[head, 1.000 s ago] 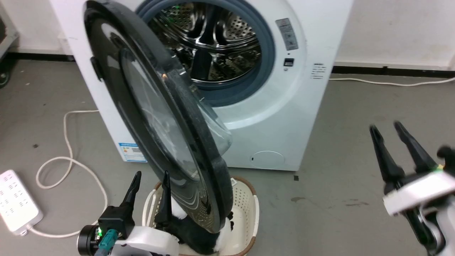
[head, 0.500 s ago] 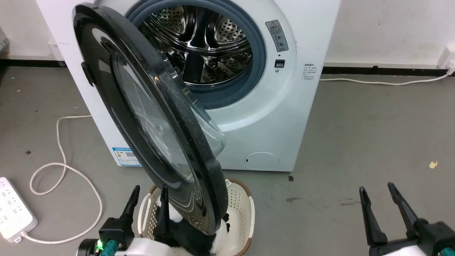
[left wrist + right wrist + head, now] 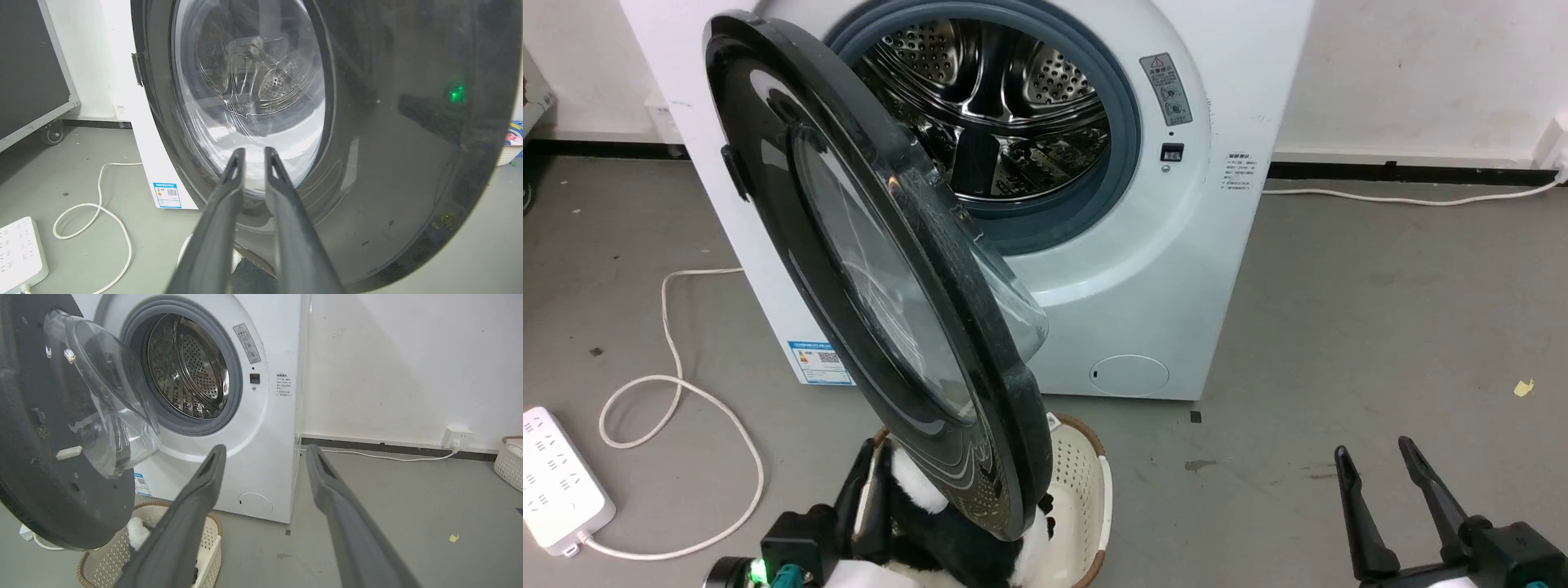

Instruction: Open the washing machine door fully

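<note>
The large round glossy black washing machine door (image 3: pixel 882 269), with its bulging clear glass bowl window, is standing partly open. It is hanging from the hinge side at the head view's left and jutting out towards the robot, so its rim is showing almost edge-on. The white boxy front-loading washing machine (image 3: pixel 1176 269) is sitting on the grey floor (image 3: pixel 1339 310) against a white wall, and its grey-ringed steel drum (image 3: pixel 1005 106) is lying exposed behind the door. A blue label sticker (image 3: pixel 821 363) and a small round service flap (image 3: pixel 1129 376) are showing low on its front.

The door's lower edge is hanging over a white perforated plastic basket with a brown rim (image 3: pixel 1086 465), which is holding something fluffy, black and white (image 3: pixel 931 539).

The left claw (image 3: pixel 254 153) is pointing at the outer face of the door, its tips lying before the lower part of the glass window. Its two dark fingers are standing close together with a narrow gap and nothing between them. Whether they are touching the door, I cannot tell.

The right claw (image 3: pixel 1372 449) is hovering wide open and empty over bare floor, well apart from the door and the machine.

A white power strip (image 3: pixel 560 469) and its looping white cable (image 3: pixel 686 392) are lying on the floor to the left of the machine.
</note>
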